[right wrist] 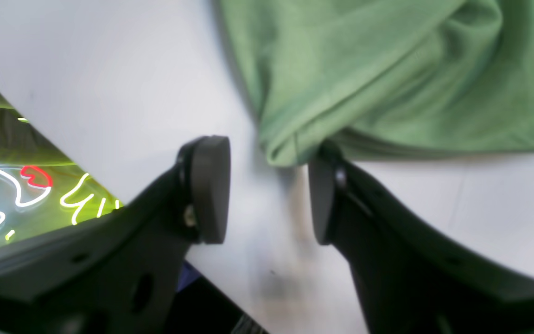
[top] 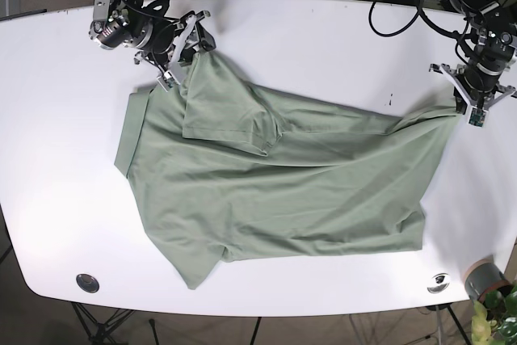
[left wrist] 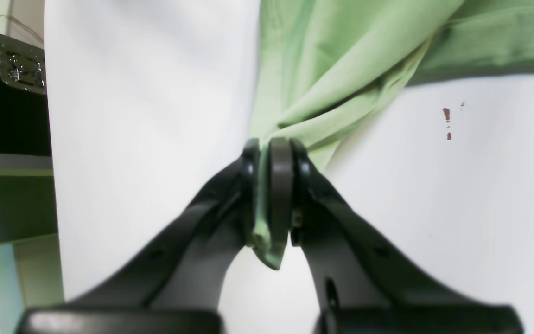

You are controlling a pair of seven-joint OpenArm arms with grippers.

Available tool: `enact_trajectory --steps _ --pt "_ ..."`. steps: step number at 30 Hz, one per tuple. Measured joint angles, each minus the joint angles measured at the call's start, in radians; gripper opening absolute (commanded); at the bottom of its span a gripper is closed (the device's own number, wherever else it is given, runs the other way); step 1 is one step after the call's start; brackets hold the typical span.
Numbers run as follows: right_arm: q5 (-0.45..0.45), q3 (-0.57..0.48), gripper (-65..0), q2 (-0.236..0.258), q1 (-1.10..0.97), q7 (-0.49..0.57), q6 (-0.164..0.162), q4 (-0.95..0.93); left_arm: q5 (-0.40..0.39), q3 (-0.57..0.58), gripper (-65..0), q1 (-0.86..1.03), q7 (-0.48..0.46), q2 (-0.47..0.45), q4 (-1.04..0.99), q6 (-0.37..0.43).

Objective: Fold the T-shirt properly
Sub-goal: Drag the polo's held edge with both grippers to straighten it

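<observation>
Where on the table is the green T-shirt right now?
In the base view the T-shirt lies spread across the middle of the white table, one corner pinched in the left tool at that view's right, another beside the open right tool.

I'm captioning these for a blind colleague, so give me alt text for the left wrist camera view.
The left gripper is shut on a bunched corner of the light green T-shirt, its two black fingers pinching the cloth. The cloth stretches up and to the right above a white table, which carries a few small reddish-brown specks.
</observation>
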Motion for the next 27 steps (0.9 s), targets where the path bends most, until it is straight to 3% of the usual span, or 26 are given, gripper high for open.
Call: enact_trajectory --steps 19,22,25,27 --pt "-0.017 0.006 -39.8 -0.017 0.055 0.057 0.0 -0.082 0.003 -0.001 -65.0 0.0 0.0 0.0 -0.054 0.0" --pt "-0.023 0.006 -46.1 -0.017 0.052 0.064 0.0 -0.084 0.003 -0.001 -65.0 0.0 0.0 0.0 -0.054 0.0" --pt "-0.055 0.006 -62.9 -0.018 0.054 0.068 0.0 -0.082 0.003 -0.001 -65.0 0.0 0.0 0.0 -0.054 0.0" --pt "-0.077 0.007 -61.8 -0.017 0.053 0.068 -0.001 -0.079 0.003 -0.001 -65.0 0.0 0.0 0.0 -0.054 0.0"
